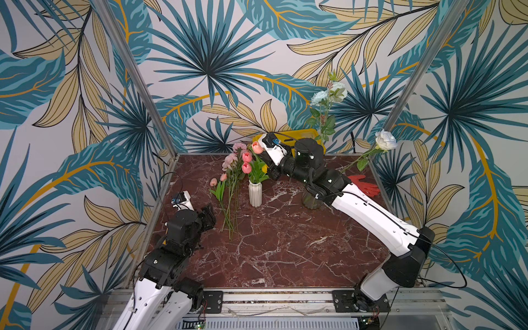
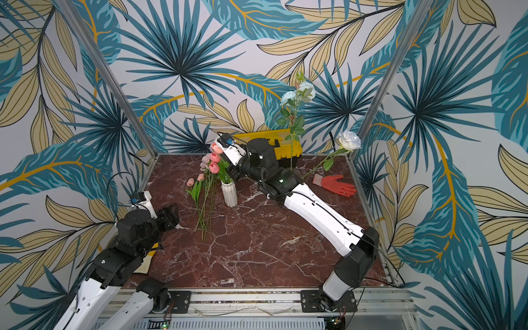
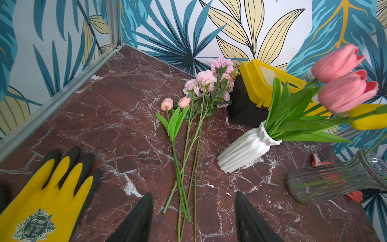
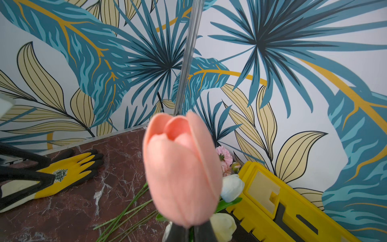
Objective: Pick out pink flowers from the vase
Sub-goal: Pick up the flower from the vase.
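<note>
Right gripper grips the stem of a pink tulip, jaws fully closed, above the white vase, toolbox close beside near the table's back edge; left gripper sits half open, empty, pink flowers lying just ahead, glove beside it.

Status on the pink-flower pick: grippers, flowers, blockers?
Left gripper open near green-stemmed pink flowers laid on marble table. Right gripper shut on pink tulip above white ribbed vase. Two pink tulips remain inside; green leaves and a yellow tulip crowd them.
</note>
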Motion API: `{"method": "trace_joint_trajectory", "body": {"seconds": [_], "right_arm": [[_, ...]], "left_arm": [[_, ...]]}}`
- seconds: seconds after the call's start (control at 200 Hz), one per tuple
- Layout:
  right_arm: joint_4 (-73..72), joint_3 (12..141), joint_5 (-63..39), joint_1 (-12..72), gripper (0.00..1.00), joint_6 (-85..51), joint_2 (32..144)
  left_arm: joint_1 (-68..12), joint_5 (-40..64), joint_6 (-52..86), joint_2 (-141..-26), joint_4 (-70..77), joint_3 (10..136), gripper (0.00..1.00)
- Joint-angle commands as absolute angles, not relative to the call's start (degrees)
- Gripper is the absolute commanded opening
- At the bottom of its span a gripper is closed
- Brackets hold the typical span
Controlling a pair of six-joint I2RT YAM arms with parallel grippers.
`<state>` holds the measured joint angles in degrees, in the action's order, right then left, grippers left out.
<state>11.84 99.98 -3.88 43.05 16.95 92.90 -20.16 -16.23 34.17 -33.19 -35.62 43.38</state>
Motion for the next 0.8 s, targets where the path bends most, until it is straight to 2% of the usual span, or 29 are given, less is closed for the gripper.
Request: {"method": "trace_joint_trajectory", "body": {"seconds": [0.0,0.165,0.386,0.596,0.791], "right_arm": [[17.31,105.16,-3.66,42.98,0.00,15.22,90.74],[26.70,113.70,-3.87,43.00,0.00,14.55,90.84],[29.61,114.11,-9.44,43.07,0.00,11.34,88.95],[28.72,115.39,-13.45,43.69,0.00,2.46,91.30],[18.68,107.32,-19.67,43.77,0.00,0.66,90.79]], "left_arm": [[-20.33,-12.11,31.71,-32.34,-33.34,44.63,0.63],[-20.37,-9.31,30.01,-33.43,-31.85,45.95,0.64],[-20.36,-1.40,22.73,-35.84,-27.14,48.66,0.64],[-20.88,11.57,10.34,-41.38,-28.44,55.89,0.64],[-21.24,21.60,4.20,-43.73,-26.74,56.51,0.64]]}}
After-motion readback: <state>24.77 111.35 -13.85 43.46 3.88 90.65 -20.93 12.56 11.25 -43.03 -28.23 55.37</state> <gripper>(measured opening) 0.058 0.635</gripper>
